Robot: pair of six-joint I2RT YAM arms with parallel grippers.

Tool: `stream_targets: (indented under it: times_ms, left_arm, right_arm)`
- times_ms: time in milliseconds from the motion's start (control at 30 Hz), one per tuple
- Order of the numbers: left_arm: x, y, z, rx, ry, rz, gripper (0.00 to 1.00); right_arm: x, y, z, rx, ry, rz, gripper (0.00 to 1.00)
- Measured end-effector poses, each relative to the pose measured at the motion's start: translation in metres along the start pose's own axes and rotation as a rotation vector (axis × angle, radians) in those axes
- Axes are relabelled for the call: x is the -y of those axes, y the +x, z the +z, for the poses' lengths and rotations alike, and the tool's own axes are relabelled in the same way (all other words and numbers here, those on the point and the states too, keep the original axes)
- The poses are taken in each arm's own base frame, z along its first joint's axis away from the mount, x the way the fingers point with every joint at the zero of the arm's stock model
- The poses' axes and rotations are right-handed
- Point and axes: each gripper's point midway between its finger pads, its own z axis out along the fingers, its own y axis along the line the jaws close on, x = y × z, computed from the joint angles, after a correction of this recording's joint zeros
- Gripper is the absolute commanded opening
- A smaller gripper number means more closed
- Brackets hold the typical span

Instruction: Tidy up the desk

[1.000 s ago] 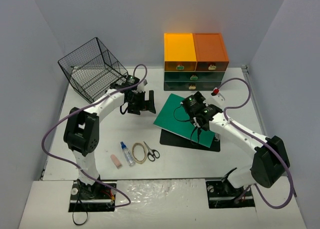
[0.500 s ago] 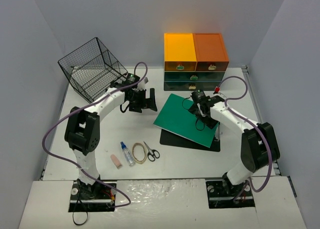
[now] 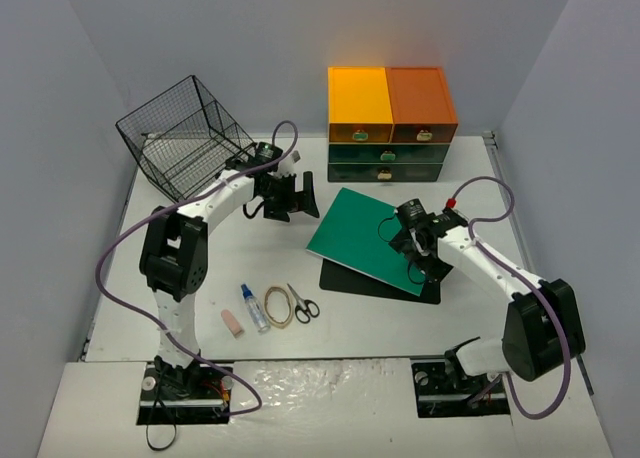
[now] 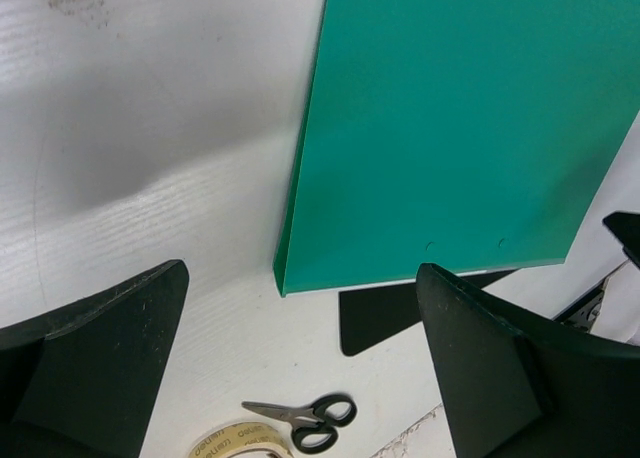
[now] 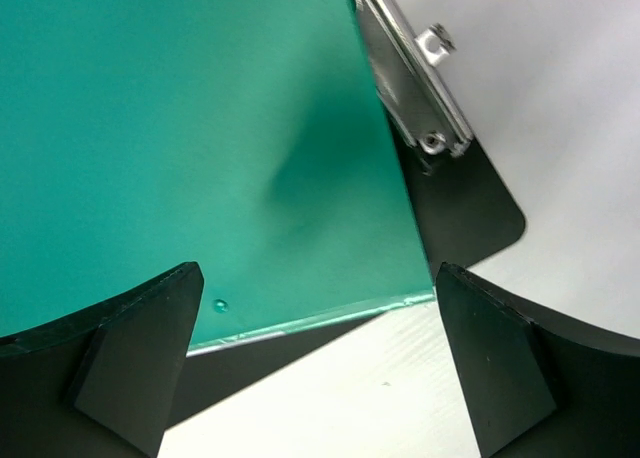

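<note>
1. The desk [image 3: 380, 323], a wide matte white rectangular tabletop, lies flat under both arms. Its near edge is at the arm bases and its far edge at the back wall. Its long axis appears to run left to right.
2. Nearest the bases, below and left of the left gripper [image 3: 300, 198], four items lie in a row: a pink eraser block [image 3: 232, 323], a small clear bottle with a blue cap [image 3: 254, 307], a beige tape ring [image 3: 279, 305] and black-handled scissors [image 3: 303, 303].
3. The right gripper [image 5: 310, 358] hangs over the near right corner of a green rectangular sheet [image 3: 360, 236]. Its fingers are spread wide and grip nothing.
4. The sheet lies tilted on a black clipboard [image 3: 385, 284]. The clipboard's metal clip [image 5: 415, 78] shows just ahead of the right fingers.
5. The left gripper hovers just left of the sheet's far left corner, jaws fully apart and empty.
6. Behind and left of the left gripper stands a tipped black wire basket [image 3: 185, 138].
7. Beyond both grippers, at the far edge, sits a drawer unit with a yellow and orange top [image 3: 390, 103].
</note>
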Motion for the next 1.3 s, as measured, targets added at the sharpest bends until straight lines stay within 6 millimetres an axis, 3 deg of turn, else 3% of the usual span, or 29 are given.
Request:
stream_targets:
  times_ms: [133,300,500,633,900,1067,1300]
  left_arm:
    - [0.008,-0.008,0.0,0.013,-0.016,0.044,0.97]
    - [0.024,-0.007,0.0,0.006,-0.051,0.124,0.97]
    - [0.04,0.002,0.02,-0.029,-0.124,0.247,0.97]
    - [0.033,0.022,0.033,-0.09,-0.189,0.295,0.97]
    - [-0.001,0.034,0.039,-0.136,-0.273,0.278,0.97]
    - [-0.02,0.035,0.04,-0.148,-0.281,0.24,0.97]
    - [-0.023,0.029,0.052,-0.148,-0.217,0.204,0.97]
  right_arm:
    - [0.019,0.009,-0.001,-0.009,0.008,0.032,1.0]
    - [0.029,0.015,-0.004,-0.009,-0.003,0.078,1.0]
    - [0.039,0.029,0.004,-0.017,0.005,0.099,1.0]
    - [0.041,0.034,0.008,-0.012,-0.026,0.123,1.0]
    - [0.048,0.036,0.006,0.011,-0.106,0.195,1.0]
    - [0.046,0.037,0.009,0.015,-0.122,0.202,1.0]
    - [0.038,0.033,0.006,0.03,-0.171,0.222,1.0]
